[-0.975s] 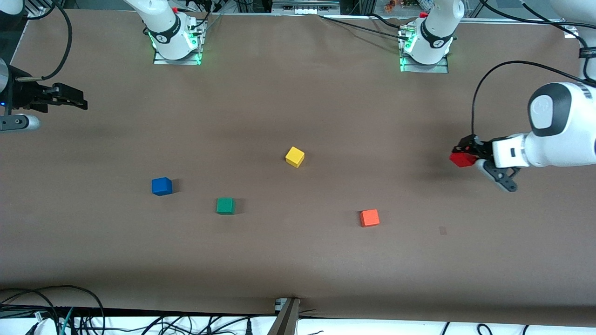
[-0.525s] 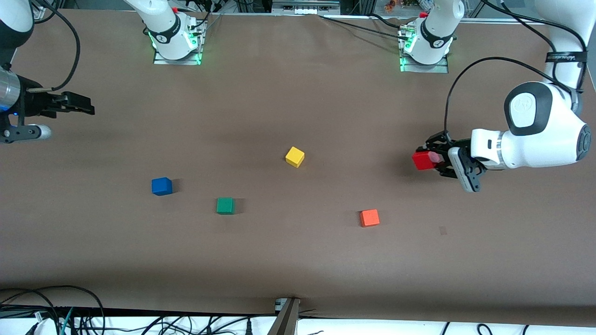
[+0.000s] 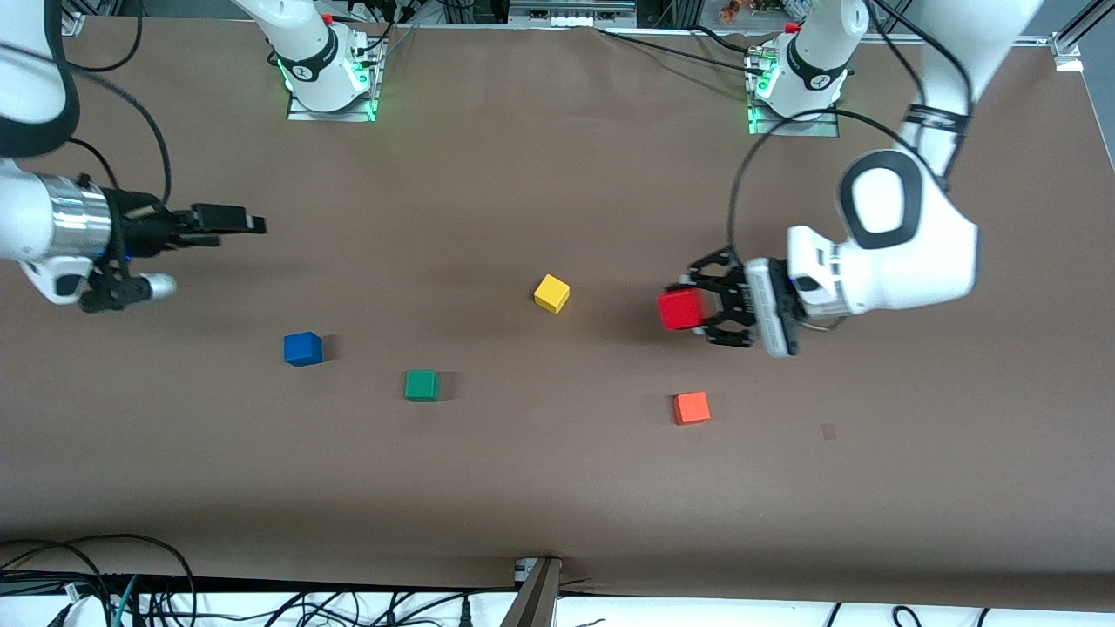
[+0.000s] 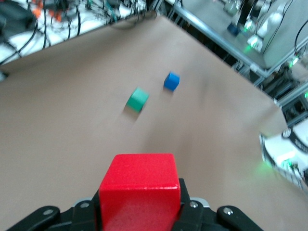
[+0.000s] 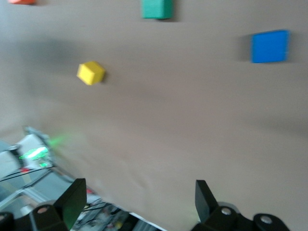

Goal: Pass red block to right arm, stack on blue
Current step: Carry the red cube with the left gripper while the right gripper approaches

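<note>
My left gripper [image 3: 697, 309] is shut on the red block [image 3: 680, 309] and holds it in the air over the table between the yellow cube and the orange-red cube. The red block fills the bottom of the left wrist view [image 4: 139, 195]. The blue cube [image 3: 302, 348] rests on the table toward the right arm's end; it also shows in the left wrist view [image 4: 171, 81] and the right wrist view [image 5: 270, 46]. My right gripper [image 3: 248, 223] is open and empty, up over the table near its own end, above the blue cube's area; its fingertips [image 5: 204, 195] stand wide apart.
A yellow cube [image 3: 551, 293] sits mid-table. A green cube [image 3: 422, 384] lies beside the blue cube, nearer the front camera. An orange-red cube [image 3: 692, 407] lies below the left gripper's position, nearer the camera. The two arm bases [image 3: 327, 70] stand along the table's top edge.
My left gripper has carried the red block toward the table's middle. My right gripper has moved in from its end of the table toward the middle.
</note>
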